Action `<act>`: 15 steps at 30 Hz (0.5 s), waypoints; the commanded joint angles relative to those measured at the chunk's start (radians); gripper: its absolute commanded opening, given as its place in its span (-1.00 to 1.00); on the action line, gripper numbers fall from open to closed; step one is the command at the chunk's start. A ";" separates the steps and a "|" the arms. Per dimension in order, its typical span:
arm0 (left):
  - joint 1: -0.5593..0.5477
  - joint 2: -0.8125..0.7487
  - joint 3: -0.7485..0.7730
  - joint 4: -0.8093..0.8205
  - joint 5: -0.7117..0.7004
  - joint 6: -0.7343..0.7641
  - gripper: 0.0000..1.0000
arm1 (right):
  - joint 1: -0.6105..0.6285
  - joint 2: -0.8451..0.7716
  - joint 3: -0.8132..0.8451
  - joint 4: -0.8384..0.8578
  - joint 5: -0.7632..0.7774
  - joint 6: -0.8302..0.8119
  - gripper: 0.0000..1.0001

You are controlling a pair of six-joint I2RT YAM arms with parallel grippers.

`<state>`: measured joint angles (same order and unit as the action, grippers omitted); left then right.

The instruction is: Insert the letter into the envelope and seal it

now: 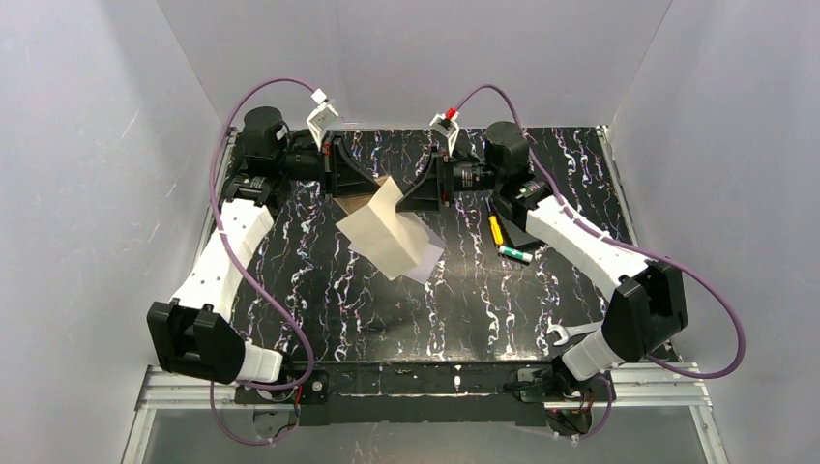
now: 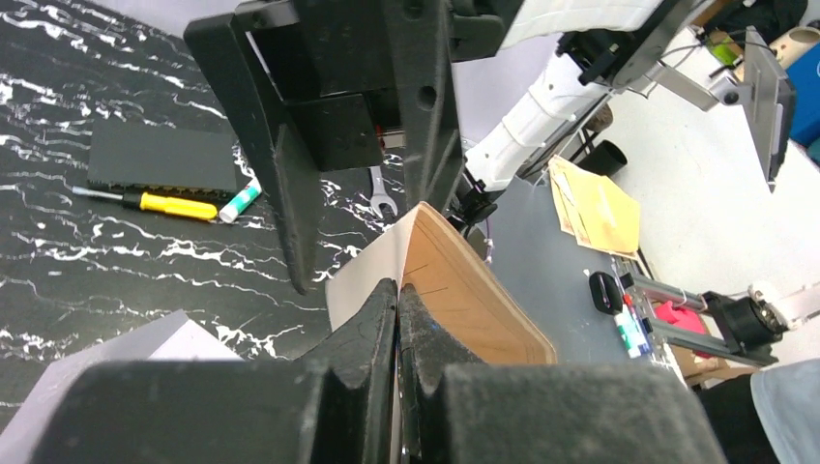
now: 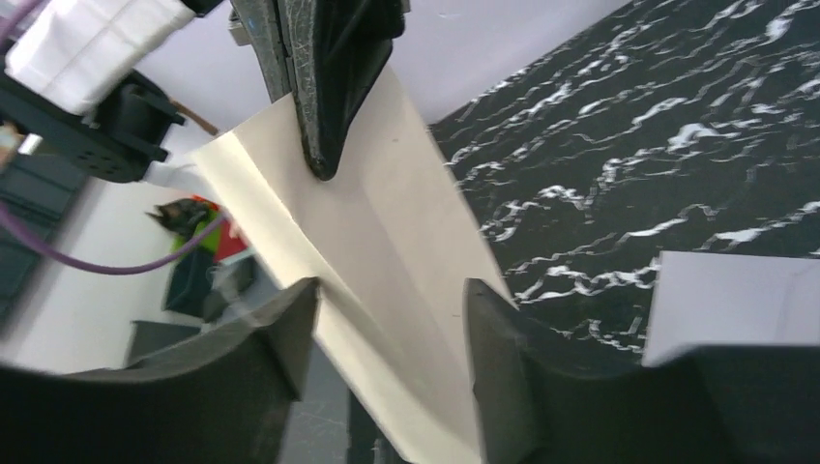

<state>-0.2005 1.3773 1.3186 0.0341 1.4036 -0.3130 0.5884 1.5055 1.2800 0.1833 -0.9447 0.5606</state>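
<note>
The cream-tan envelope (image 1: 385,232) is lifted and folded over, tilted above the table. My left gripper (image 1: 370,190) is shut on its upper edge; the left wrist view shows the pads (image 2: 379,319) pinched on the envelope, whose orange-brown inner side (image 2: 464,290) curls to the right. My right gripper (image 1: 401,203) is open beside the same top corner, and the envelope (image 3: 387,222) passes between its spread fingers (image 3: 290,333). The pale lavender-white letter (image 1: 427,257) lies flat on the table under and to the right of the envelope, and also shows in the right wrist view (image 3: 735,300).
A flat black box (image 1: 519,230), a yellow-handled screwdriver (image 1: 495,230) and a green-capped marker (image 1: 515,254) lie right of the letter. A small wrench (image 1: 569,334) lies near the right arm's base. White walls enclose the black marbled table (image 1: 319,290).
</note>
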 commanded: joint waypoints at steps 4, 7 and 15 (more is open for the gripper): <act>0.002 -0.040 0.089 0.025 0.150 0.005 -1.00 | 0.003 -0.038 -0.035 0.412 -0.181 0.248 -0.27; 0.004 -0.018 0.113 0.024 0.158 -0.006 -1.00 | 0.008 -0.042 -0.049 0.456 -0.201 0.284 -0.38; 0.007 0.024 0.163 0.029 0.143 -0.043 -1.00 | 0.028 -0.029 -0.035 0.391 -0.206 0.228 -0.22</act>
<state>-0.1997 1.3872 1.4406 0.0528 1.5295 -0.3336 0.6037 1.4998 1.2324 0.5415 -1.1217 0.8024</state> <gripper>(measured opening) 0.007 0.409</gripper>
